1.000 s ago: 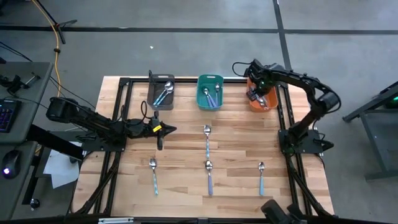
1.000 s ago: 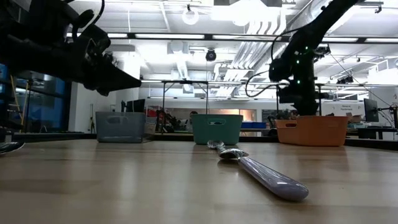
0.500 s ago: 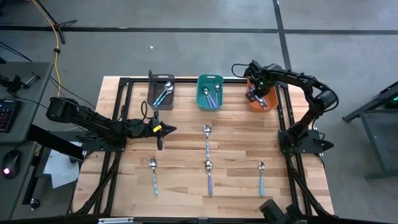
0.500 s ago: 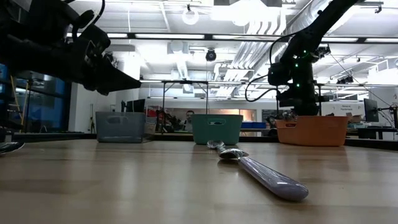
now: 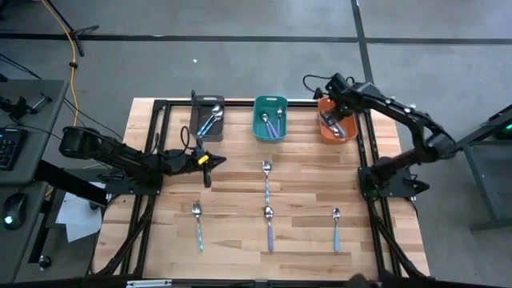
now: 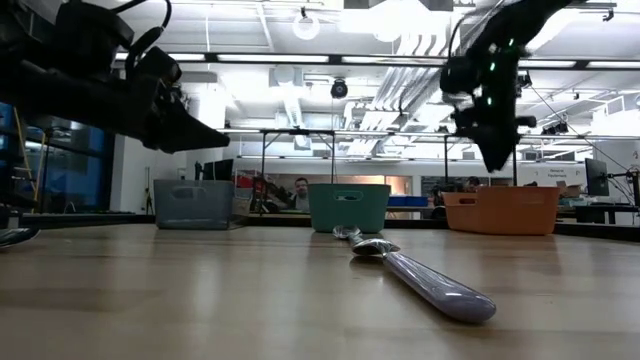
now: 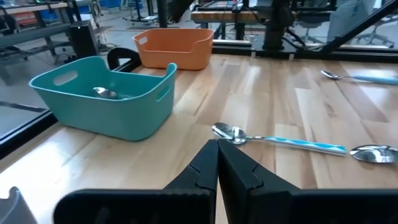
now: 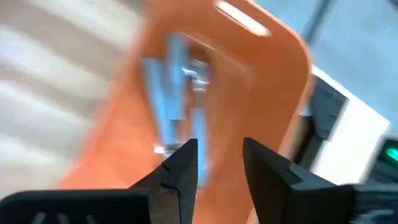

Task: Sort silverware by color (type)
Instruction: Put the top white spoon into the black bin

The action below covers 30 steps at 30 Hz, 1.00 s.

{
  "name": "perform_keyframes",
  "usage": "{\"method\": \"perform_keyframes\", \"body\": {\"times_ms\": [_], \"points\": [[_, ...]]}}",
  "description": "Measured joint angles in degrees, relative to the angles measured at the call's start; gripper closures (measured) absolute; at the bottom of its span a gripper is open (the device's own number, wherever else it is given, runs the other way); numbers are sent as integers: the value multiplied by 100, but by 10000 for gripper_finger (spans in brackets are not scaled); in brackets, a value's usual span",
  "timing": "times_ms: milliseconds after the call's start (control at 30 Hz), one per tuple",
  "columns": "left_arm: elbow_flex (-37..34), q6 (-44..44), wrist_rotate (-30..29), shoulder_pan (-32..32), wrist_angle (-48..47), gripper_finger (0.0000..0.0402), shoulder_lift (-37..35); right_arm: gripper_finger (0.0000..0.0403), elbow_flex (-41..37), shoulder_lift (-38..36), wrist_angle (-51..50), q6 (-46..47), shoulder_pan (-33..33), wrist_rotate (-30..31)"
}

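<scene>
Right gripper (image 8: 217, 163) now higher above orange bin (image 5: 337, 128), fingers spread; left gripper's (image 5: 210, 159) pressed together over wooden table (image 5: 304, 200).

I'm looking down on a light wooden table (image 5: 240, 200) with a black frame along its edges. Three bins sit in a row along the far edge: a dark grey bin (image 5: 209, 120) toward the left, a teal bin (image 5: 270, 118) in the middle and an orange bin (image 5: 337, 128) near the far right corner. Four spoons lie bare on the wood: one at mid-table (image 5: 266, 178), and three in a row toward the near edge, at left (image 5: 198, 222), centre (image 5: 270, 225) and right (image 5: 336, 225).
</scene>
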Motion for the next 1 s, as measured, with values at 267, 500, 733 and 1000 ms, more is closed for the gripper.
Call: {"method": "perform_keyframes", "body": {"times_ms": [267, 500, 733, 1000], "points": [[0, 181, 57, 147, -3, 401, 0, 289, 0, -458, 157, 593, 1813, -1042], [2, 125, 221, 173, -84, 401, 0, 289, -2, -84, 936, 962, 3618, -1034], [2, 71, 222, 170, -119, 401, 0, 289, -2, 641, 1838, 1640, 4573, -677], [2, -74, 223, 170, -154, 401, 0, 289, -2, 1490, 2692, 3196, 5023, -670]]}}
